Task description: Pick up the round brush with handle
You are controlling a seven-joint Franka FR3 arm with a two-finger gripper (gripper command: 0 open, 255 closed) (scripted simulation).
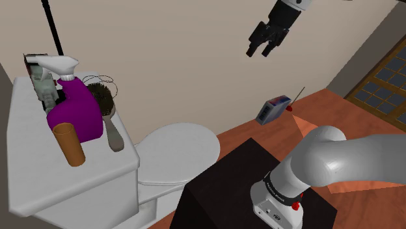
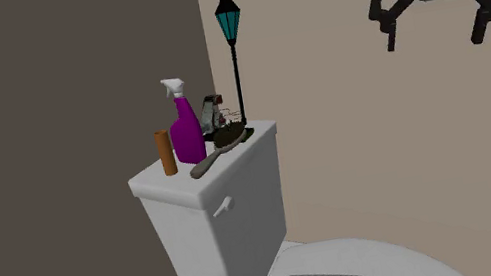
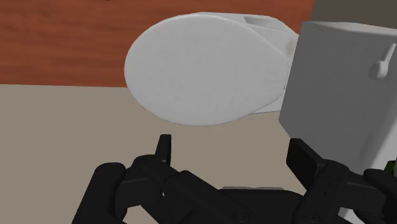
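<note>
In the shoulder view, the all-black two-finger pincer (image 1: 259, 52) hangs high against the beige wall. Its fingers are spread apart and neither grip nor touch anything. Well apart from it, toward the shoulder view's left, is the round brush (image 1: 109, 116) with dark bristles and a grey-brown handle. It lies flat on the white toilet tank lid (image 1: 26, 143), bristle head far and handle pointing near. A purple spray bottle (image 1: 75, 110) with a white trigger head stands just beside the brush, on its left. An orange-brown cylinder (image 1: 69, 144) stands nearer, in front of the bottle. The white oval toilet seat cover (image 1: 179, 153) lies between the tank and the dark box stand (image 1: 228, 195). A small blue-grey device (image 1: 272, 109) lies on the reddish wooden floor (image 1: 335, 107).

In the second exterior view, the pincer (image 2: 434, 38) hangs at the upper right with its jaws wide apart and open air all round. The round brush (image 2: 220, 151) lies on the tank lid (image 2: 155, 187), just right of the spray bottle (image 2: 187, 131) and the cylinder (image 2: 167, 151). A teal lantern on a black pole (image 2: 229, 23) rises behind them.

In the wrist view, the pincer (image 3: 234, 156) shows both fingers (image 3: 164, 149) standing apart. Beyond them are the seat cover (image 3: 203, 70) and the white tank front (image 3: 343, 95) with its flush lever (image 3: 382, 63).
</note>
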